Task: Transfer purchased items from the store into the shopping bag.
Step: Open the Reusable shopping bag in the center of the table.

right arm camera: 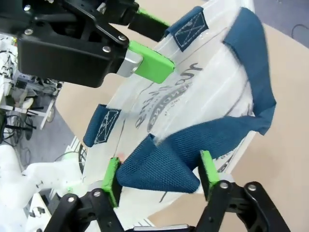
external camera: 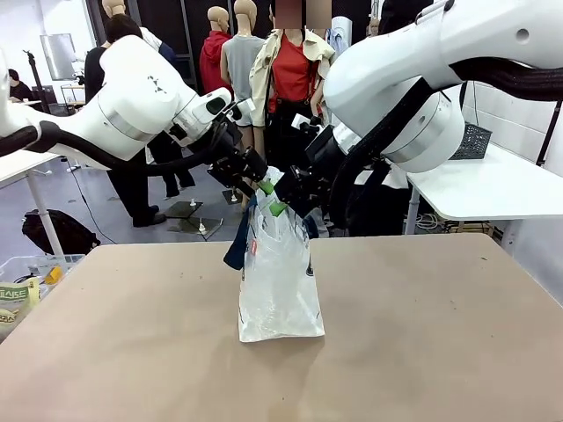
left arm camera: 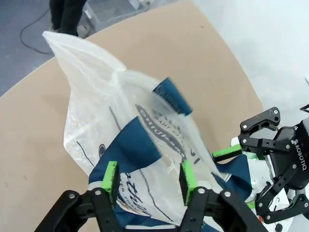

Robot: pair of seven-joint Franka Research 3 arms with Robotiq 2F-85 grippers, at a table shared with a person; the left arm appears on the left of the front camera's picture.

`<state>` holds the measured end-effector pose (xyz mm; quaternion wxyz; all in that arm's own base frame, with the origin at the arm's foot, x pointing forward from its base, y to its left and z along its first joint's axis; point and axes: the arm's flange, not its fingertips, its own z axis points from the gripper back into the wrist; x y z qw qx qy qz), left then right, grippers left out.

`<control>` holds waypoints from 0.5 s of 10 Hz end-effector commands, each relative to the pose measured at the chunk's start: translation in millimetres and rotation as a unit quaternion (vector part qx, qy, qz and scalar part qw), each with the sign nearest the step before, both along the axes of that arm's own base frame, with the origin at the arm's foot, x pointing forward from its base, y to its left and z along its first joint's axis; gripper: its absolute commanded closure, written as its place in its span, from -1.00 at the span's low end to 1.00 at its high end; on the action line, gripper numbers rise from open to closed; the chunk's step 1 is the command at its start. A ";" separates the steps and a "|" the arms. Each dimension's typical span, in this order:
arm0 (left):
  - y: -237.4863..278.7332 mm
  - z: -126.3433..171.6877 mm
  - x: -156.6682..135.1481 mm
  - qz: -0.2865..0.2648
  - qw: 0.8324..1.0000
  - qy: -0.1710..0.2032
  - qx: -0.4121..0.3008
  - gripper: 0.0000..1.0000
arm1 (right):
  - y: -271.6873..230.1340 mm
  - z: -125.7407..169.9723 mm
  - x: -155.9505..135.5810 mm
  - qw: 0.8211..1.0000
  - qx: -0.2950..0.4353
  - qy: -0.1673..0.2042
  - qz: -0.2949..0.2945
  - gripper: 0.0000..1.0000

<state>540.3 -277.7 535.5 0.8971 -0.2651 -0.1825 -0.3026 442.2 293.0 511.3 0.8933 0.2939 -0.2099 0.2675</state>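
Observation:
The shopping bag (external camera: pixel 280 286) stands upright mid-table, translucent plastic with navy handles. My left gripper (external camera: pixel 261 185) and right gripper (external camera: pixel 284 205) meet at its top from either side. In the left wrist view my left gripper (left arm camera: pixel 148 178) straddles the bag's rim (left arm camera: pixel 145 145) and a navy handle, green pads apart. Seen from the right wrist, my right gripper (right arm camera: pixel 159 173) has a folded navy handle (right arm camera: pixel 164 166) between its spread pads, and the left gripper's green pad (right arm camera: pixel 150 64) sits at the opposite rim. The purchased items are out of view.
A clear bin (external camera: pixel 25 280) with packets sits off the table's left edge. A white side table (external camera: pixel 493 189) with a black basket (external camera: pixel 475 141) stands at the back right. People stand beyond the far edge. Bare brown tabletop (external camera: pixel 422 334) surrounds the bag.

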 end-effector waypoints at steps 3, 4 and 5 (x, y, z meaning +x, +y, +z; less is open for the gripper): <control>1.1 -10.7 -4.7 -0.010 1.000 0.019 0.016 1.00 | -0.9 -2.0 -1.6 1.000 -0.005 0.006 -0.015 1.00; 1.1 -12.8 -4.4 -0.009 1.000 0.019 0.022 1.00 | -3.2 -2.2 -2.0 1.000 -0.008 0.006 -0.017 1.00; 4.5 -12.1 -3.4 0.001 0.999 0.011 0.030 1.00 | -6.7 -2.2 -2.9 1.000 -0.013 0.006 -0.021 1.00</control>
